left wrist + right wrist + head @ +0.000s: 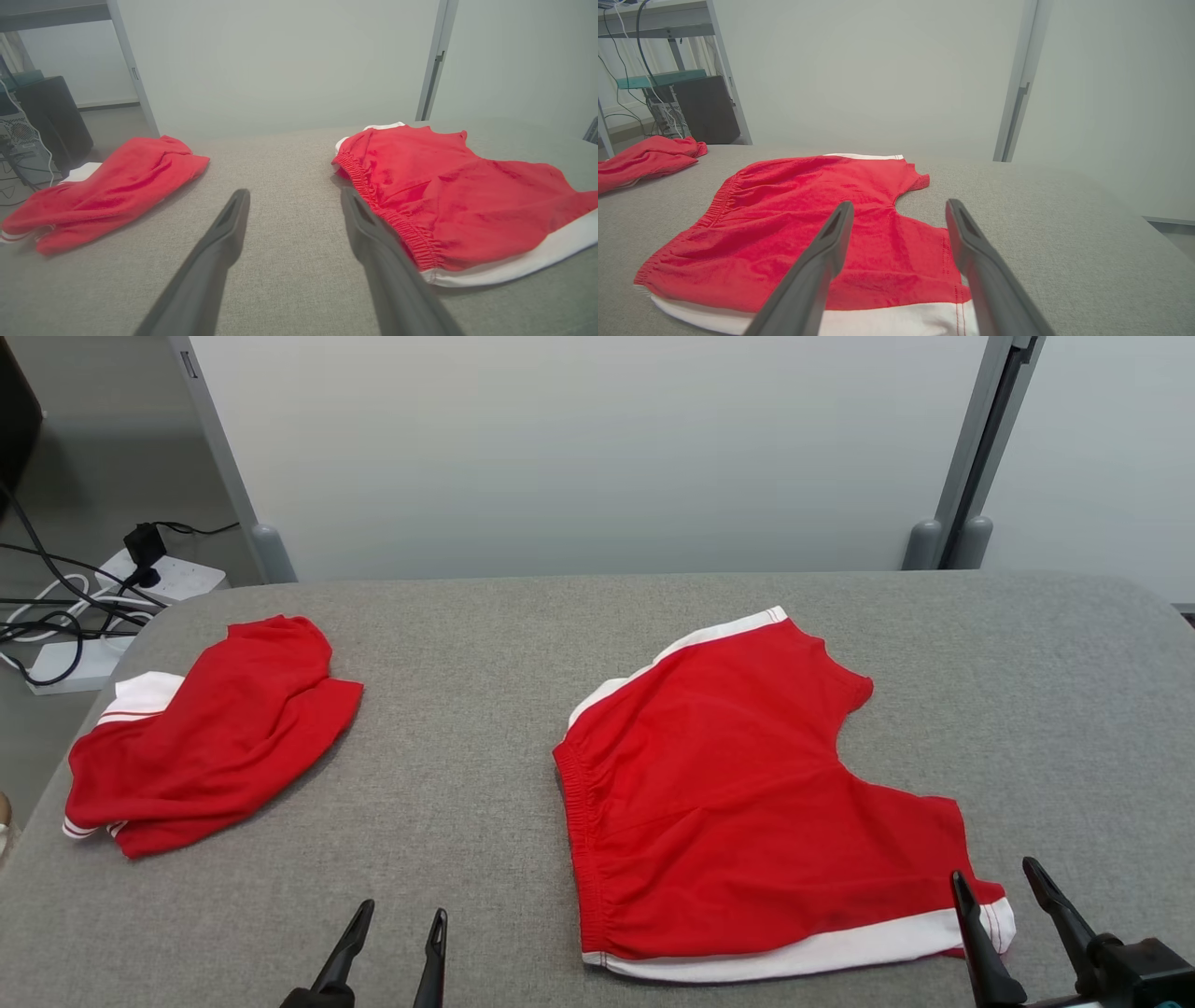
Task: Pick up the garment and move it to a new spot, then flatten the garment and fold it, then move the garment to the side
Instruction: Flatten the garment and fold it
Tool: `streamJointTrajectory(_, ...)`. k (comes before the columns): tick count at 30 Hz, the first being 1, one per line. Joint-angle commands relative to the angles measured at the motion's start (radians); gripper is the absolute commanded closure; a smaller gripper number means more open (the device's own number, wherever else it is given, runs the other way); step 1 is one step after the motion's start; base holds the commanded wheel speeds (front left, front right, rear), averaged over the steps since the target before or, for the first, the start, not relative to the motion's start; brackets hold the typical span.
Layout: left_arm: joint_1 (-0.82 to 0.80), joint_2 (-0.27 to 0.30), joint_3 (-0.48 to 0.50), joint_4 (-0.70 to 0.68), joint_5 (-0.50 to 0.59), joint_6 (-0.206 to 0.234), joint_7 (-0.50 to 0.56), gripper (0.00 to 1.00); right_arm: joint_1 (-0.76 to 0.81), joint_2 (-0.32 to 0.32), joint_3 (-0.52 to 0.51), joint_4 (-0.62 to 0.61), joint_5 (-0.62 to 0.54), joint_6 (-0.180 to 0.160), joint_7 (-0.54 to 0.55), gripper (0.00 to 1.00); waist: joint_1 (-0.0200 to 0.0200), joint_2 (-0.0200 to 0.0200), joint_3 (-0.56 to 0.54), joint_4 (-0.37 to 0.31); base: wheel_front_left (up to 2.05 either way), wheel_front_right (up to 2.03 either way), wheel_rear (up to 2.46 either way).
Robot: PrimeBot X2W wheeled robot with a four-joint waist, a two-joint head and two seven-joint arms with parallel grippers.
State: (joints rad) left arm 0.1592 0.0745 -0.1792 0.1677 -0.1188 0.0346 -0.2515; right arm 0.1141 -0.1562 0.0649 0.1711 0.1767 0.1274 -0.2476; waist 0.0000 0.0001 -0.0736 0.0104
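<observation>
Red shorts (747, 784) with white side stripes and an elastic waistband lie spread flat on the grey table (485, 728), right of centre. They show again in the left wrist view, shorts (448, 196), and the right wrist view, shorts (822, 224). My left gripper (404, 919) stands open at the near edge, left of the waistband, holding nothing. My right gripper (997, 882) is open at the near right, over the white hem of the closer leg. Both fingers of the right gripper (899, 210) frame that leg from above.
A second red and white garment (205, 737) lies crumpled at the table's left, also seen as the garment (107, 191). Beyond the left edge, a power strip (159, 574) and cables sit on the floor. A white wall panel stands behind the table.
</observation>
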Motion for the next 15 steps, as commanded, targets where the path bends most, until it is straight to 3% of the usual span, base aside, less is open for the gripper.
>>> streamJointTrajectory(1,-0.040,-0.007,0.038,-0.025,0.012,-0.009,-0.010,0.00,-0.014,-0.014,0.011,-0.033,-0.003,0.003,-0.014,0.00,0.0000,-0.0001,-0.001,0.000,0.00,0.00,0.00)
streamJointTrajectory(15,-0.044,-0.018,0.040,-0.010,0.035,-0.038,-0.010,0.00,-0.018,-0.009,0.005,-0.032,0.005,0.003,-0.014,0.00,0.0000,-0.0001,0.002,-0.003,0.00,0.00,0.00)
